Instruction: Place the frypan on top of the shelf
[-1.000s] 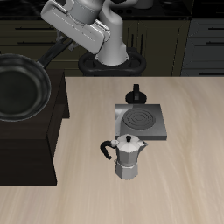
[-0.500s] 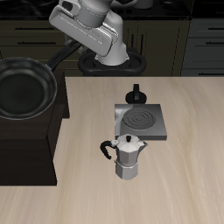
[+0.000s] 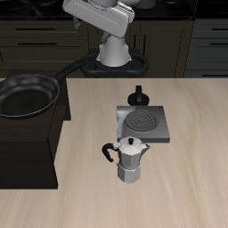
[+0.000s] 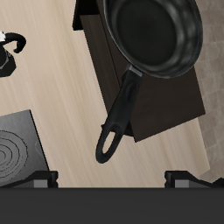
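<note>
I see the frypan (image 3: 27,94) on the shelf (image 3: 31,142), moka pot (image 3: 131,159) well apart; my fingers (image 4: 194,178), now released, have lifted away.

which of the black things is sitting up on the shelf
The frypan: it rests on the shelf top, handle poking past the edge. The small black stand and the moka pot are on the table.

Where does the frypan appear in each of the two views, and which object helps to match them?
Exterior view: the frypan lies on the shelf, handle toward the robot's base.
Wrist view: the frypan lies on the shelf, handle overhanging its edge.
Shared landmark: the grey burner plate.
</note>
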{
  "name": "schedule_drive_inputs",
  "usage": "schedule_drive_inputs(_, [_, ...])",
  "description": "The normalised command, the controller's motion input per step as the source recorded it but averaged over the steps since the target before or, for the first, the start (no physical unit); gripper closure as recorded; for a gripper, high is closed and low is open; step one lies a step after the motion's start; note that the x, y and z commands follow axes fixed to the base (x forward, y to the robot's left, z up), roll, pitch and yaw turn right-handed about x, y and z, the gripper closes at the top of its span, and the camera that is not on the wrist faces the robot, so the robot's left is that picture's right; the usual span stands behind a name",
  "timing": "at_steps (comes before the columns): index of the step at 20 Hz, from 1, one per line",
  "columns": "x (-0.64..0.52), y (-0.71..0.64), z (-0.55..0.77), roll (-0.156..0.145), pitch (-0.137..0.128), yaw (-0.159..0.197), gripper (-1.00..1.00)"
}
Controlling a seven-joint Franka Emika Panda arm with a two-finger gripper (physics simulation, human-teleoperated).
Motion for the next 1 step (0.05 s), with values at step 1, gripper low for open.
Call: schedule_drive_inputs(1, [-0.26, 0.26, 0.22, 0.065, -0.044, -0.023, -1.0])
